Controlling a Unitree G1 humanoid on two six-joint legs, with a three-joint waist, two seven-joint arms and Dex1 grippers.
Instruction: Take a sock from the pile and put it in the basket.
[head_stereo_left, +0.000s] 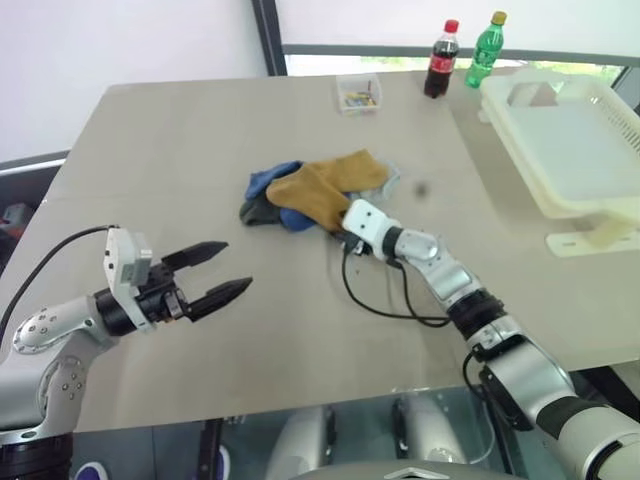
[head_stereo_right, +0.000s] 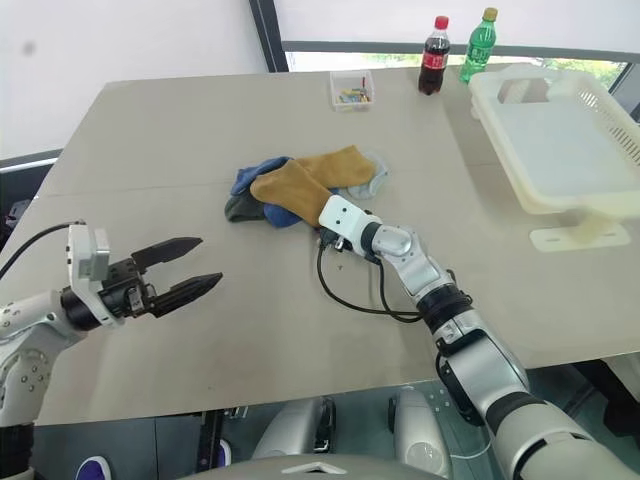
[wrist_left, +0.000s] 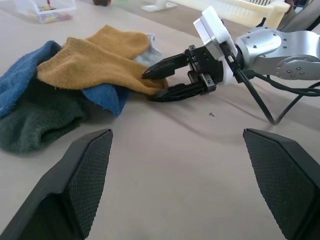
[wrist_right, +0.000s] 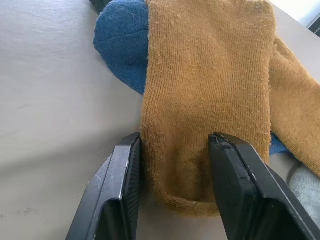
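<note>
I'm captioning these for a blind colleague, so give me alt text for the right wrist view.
The right gripper has its two black fingers on either side of the end of a mustard sock, closing on it. The sock lies over a blue sock on the beige table, with a bit of grey sock beside it.
</note>
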